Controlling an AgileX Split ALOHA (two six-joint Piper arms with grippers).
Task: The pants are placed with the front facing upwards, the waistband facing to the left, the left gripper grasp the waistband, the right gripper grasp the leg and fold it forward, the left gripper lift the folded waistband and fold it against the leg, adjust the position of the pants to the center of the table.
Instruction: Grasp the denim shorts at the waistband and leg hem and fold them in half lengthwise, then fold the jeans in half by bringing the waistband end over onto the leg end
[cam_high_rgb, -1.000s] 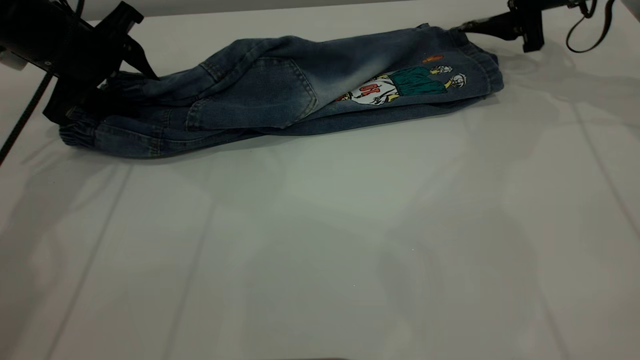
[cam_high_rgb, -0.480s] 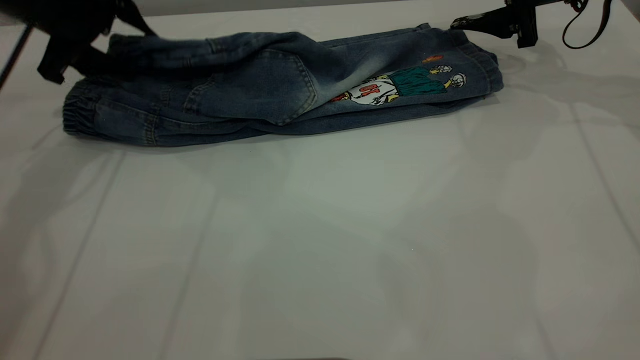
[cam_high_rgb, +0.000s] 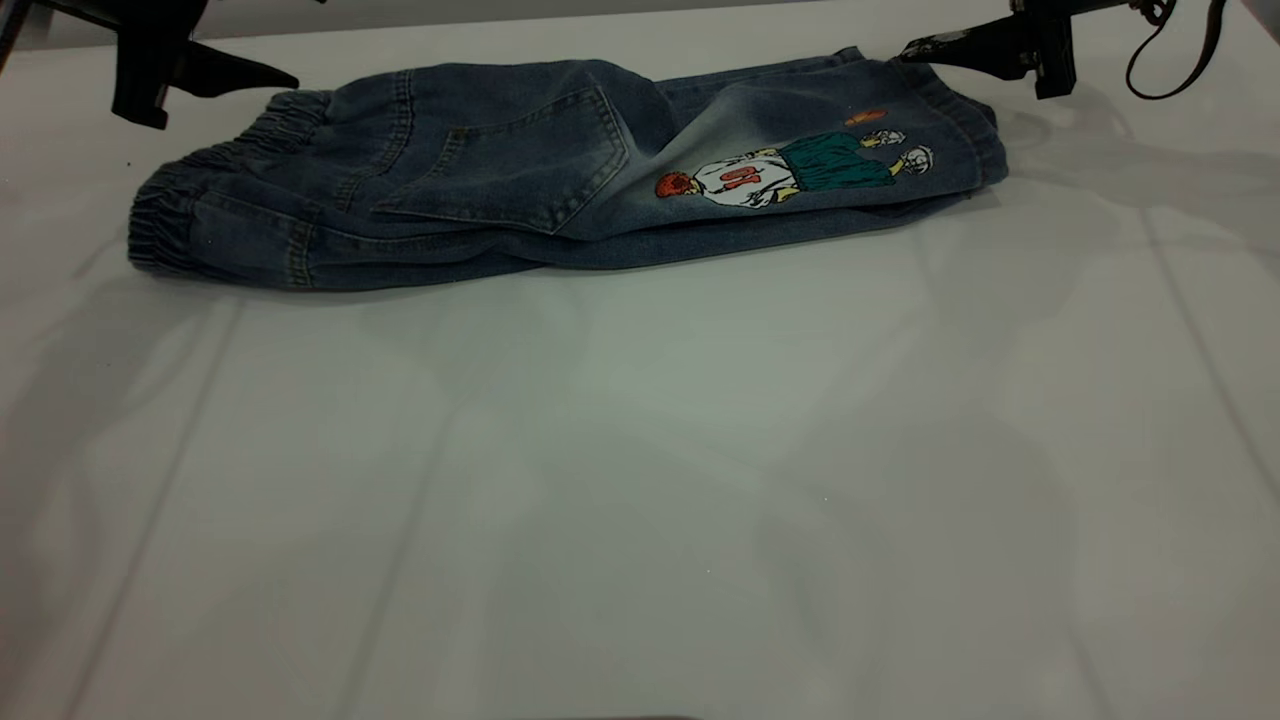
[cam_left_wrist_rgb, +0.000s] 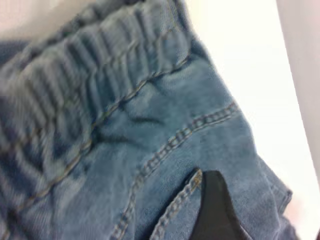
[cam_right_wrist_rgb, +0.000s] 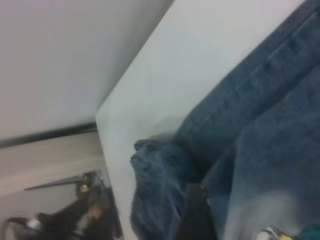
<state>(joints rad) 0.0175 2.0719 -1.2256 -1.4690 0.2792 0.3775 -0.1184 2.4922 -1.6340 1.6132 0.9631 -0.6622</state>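
Note:
The blue denim pants (cam_high_rgb: 560, 180) lie folded lengthwise across the far part of the white table (cam_high_rgb: 640, 480), cartoon print (cam_high_rgb: 790, 170) facing up. The ruched waistband (cam_high_rgb: 165, 225) is at the left end and fills the left wrist view (cam_left_wrist_rgb: 75, 75). My left gripper (cam_high_rgb: 280, 80) hovers open just above and behind the waistband, holding nothing; one black finger (cam_left_wrist_rgb: 212, 210) shows over the denim. My right gripper (cam_high_rgb: 905, 50) is open at the far right, its tip by the leg hem (cam_high_rgb: 960, 110), with one finger (cam_right_wrist_rgb: 195, 215) above the gathered cuff (cam_right_wrist_rgb: 155, 185).
The table's far edge (cam_high_rgb: 600, 18) runs just behind the pants. A looping black cable (cam_high_rgb: 1170, 60) hangs from the right arm. Bare table surface stretches from the pants toward the near side.
The left gripper let go of the raised waistband layer and lifted away. The denim dropped flat, uncovering more of the cartoon print. The right gripper barely moved.

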